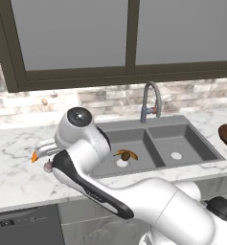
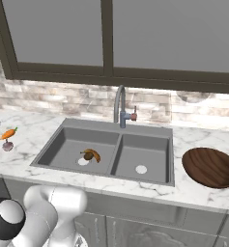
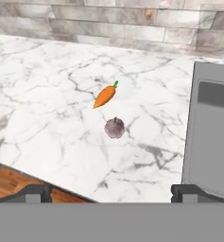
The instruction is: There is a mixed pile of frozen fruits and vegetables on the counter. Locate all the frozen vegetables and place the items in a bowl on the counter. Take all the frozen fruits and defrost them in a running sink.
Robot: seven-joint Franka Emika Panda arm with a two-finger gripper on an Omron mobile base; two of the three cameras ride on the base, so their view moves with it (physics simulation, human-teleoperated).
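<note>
gripper: two dark fingertips spread wide at the frame's lower edge, nothing between them, above the counter, white marble-look, grey-veined. carrot: small, orange, tapered; long axis diagonal, green tip toward the brick backsplash. bulb: round, pinkish-white, mottled, just beside the carrot. sink: dark grey, two basins. banana, curved, brownish-yellow, and brown kiwi touching in the left basin by the drain; shapes hard to separate. bowl: reddish-brown, wood-grained, right of sink, partly cut off.
</note>
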